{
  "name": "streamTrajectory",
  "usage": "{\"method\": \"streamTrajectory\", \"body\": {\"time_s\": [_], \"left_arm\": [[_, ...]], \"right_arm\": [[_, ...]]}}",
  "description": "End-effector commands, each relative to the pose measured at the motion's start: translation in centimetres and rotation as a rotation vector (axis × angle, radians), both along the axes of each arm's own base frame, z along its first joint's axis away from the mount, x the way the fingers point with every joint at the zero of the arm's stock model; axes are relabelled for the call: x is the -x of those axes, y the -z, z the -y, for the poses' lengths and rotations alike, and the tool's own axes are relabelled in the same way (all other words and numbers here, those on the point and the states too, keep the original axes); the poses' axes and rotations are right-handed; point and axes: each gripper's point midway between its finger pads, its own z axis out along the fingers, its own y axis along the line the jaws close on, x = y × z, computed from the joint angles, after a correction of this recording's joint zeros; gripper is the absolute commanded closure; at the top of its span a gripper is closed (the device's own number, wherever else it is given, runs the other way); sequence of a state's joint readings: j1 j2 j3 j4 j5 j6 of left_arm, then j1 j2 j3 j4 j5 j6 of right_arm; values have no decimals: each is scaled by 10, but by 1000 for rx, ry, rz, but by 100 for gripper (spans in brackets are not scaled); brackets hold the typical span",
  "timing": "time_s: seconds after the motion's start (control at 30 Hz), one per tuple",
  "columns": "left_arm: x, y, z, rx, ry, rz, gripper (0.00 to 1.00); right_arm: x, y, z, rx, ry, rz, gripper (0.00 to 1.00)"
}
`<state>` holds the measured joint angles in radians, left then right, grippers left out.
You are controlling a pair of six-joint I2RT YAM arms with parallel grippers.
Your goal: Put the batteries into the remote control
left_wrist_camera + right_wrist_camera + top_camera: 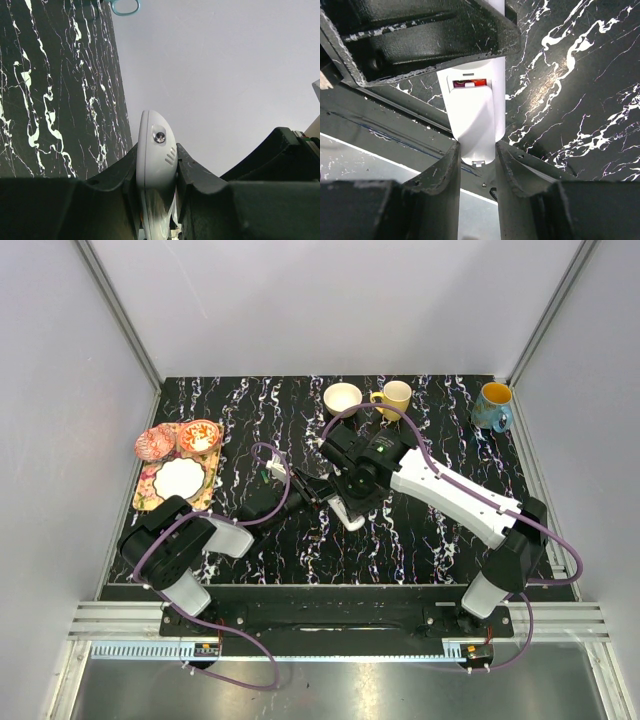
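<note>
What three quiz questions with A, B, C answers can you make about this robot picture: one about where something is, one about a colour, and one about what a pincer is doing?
1. Where is the yellow mug?
A. At the near edge of the table
B. At the table's far edge
C. Inside a pincer

2. What colour shows in the open battery slot of the remote control?
A. Red
B. Green
C. Yellow

3. What is the left pincer doing?
A. Hanging wide open
B. Closed on the remote control
C. Holding a mug

Answers:
1. B: the yellow mug stands at the far edge, beside a cream cup.
2. A: the right wrist view shows red inside the slot.
3. B: its fingers press on both sides of the white handset.
</note>
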<state>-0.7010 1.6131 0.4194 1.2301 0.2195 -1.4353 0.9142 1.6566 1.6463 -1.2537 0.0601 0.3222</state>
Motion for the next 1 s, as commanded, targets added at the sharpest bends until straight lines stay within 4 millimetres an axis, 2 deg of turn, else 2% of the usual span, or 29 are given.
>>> {"method": "streamTrajectory", "body": {"time_s": [0.0, 0.97], "left_arm": [[2, -52, -1, 148, -5, 143, 100], [9, -58, 4, 165, 25, 158, 100]], "right_arm": [[-10, -11, 3, -7, 7, 46, 100], [-17, -10, -3, -20, -3, 61, 100]]}}
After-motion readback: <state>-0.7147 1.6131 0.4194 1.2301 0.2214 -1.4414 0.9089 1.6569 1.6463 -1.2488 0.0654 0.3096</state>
